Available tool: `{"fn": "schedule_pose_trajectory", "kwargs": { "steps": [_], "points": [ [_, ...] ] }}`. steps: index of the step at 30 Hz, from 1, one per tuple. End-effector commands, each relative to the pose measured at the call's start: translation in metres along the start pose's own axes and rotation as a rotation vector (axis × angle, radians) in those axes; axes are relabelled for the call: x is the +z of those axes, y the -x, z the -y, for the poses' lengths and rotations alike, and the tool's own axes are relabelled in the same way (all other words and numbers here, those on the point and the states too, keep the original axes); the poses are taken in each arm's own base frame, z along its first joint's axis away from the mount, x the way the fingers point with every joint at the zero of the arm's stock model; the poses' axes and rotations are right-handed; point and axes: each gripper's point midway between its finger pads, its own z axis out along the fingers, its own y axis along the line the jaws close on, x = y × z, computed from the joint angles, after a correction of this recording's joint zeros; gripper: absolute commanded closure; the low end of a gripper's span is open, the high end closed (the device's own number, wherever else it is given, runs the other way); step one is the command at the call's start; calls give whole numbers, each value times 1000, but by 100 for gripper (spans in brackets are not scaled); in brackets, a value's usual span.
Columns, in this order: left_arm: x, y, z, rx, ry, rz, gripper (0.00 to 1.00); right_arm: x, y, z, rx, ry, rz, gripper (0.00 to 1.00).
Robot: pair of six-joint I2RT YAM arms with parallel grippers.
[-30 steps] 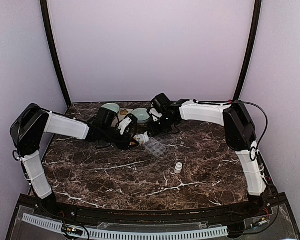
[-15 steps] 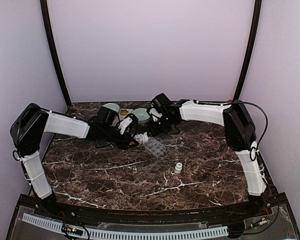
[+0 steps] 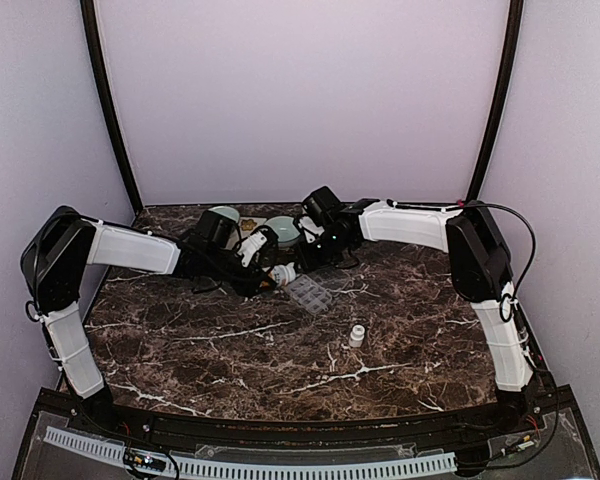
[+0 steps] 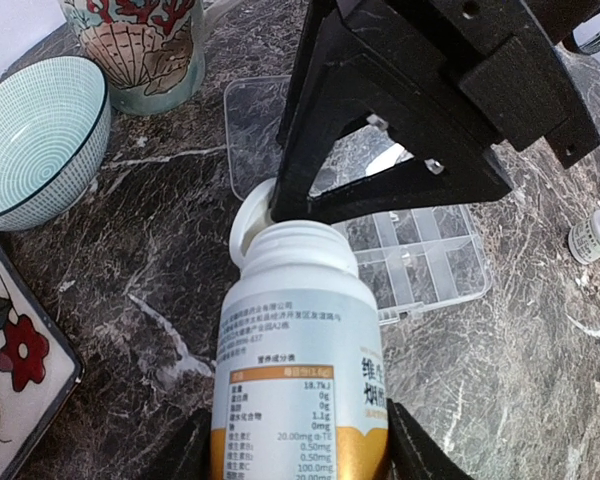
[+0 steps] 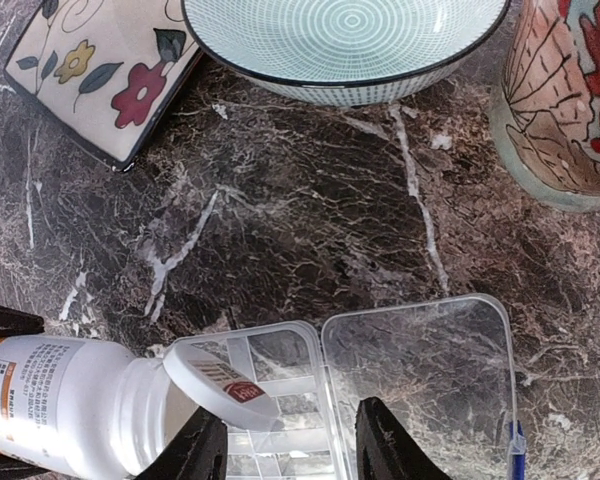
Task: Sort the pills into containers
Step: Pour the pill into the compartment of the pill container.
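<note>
My left gripper (image 4: pixel 300 445) is shut on a white pill bottle (image 4: pixel 298 340) with a printed label, held tilted low over the table (image 3: pixel 230 340). The bottle's white cap (image 5: pixel 220 385) sits askew at its mouth. My right gripper (image 5: pixel 292 445) hangs over the cap, jaws apart, its left finger (image 5: pixel 205 445) next to the cap. The clear organiser box (image 5: pixel 280 400) lies under it with its lid (image 5: pixel 420 380) folded open; it also shows in the left wrist view (image 4: pixel 420 250) and the top view (image 3: pixel 310 293). No loose pills show.
Pale green bowls (image 5: pixel 350 40) (image 4: pixel 35 140), a coral-patterned cup (image 4: pixel 140 45) and a floral tray (image 5: pixel 100 70) stand close behind the box. A small white bottle (image 3: pixel 356 336) stands alone nearer the front. Both arms meet at the table's back middle.
My left wrist has stayed still with the bottle. The right arm and the box have not visibly moved.
</note>
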Motion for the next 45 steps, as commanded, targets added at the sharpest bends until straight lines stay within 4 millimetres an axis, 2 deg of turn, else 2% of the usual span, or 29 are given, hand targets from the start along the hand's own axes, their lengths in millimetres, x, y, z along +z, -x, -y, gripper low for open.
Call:
{"fn": "schedule_pose_trajectory", "kwargs": {
  "steps": [1, 19, 29, 32, 45],
  "points": [
    [-22, 36, 3, 68, 31, 67, 100, 3, 0, -4, -2, 13, 10, 55],
    [-24, 41, 2, 116, 60, 40, 100, 4, -3, -4, -4, 14, 6, 55],
    [-24, 34, -1, 124, 79, 11, 100, 2, -3, -4, 0, 11, 12, 55],
    [-21, 35, 13, 147, 59, 11, 100, 2, -3, -4, 0, 12, 12, 55],
    [-19, 32, 14, 165, 75, -10, 100, 3, -4, -3, 2, 11, 10, 55]
  ]
}}
